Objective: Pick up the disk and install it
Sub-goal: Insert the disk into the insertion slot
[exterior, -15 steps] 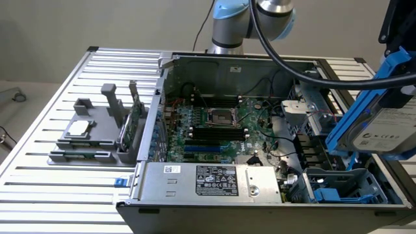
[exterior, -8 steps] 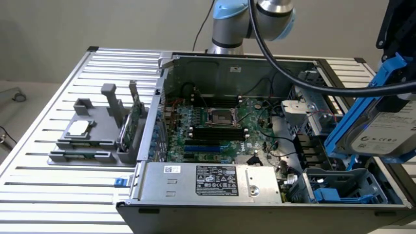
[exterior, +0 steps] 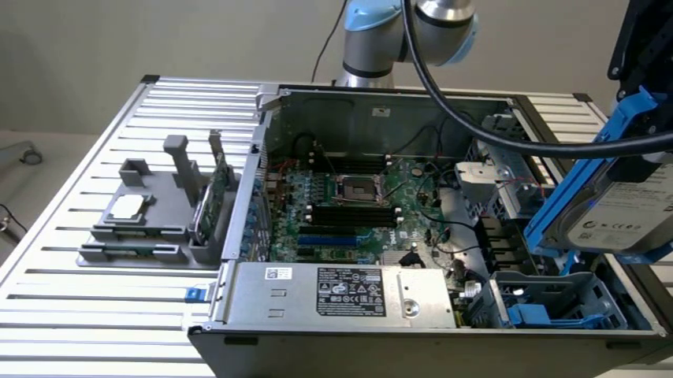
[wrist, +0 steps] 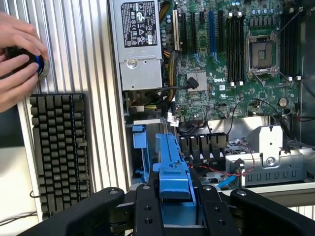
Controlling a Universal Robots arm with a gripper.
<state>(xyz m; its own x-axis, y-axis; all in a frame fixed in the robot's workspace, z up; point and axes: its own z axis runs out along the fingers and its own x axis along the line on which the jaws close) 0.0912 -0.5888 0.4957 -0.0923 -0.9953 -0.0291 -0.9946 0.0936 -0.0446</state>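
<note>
Your gripper point(wrist: 174, 209) is clamped on the disk point(exterior: 619, 214), so pickup is done. It hangs near the drive bay point(exterior: 552, 303), not yet installed.

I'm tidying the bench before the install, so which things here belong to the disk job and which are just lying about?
Job in hand:
disk, gripped in the jaws
open computer case
blue drive cage

Lying about:
keyboard
grey stand holding a chip and green card
</note>
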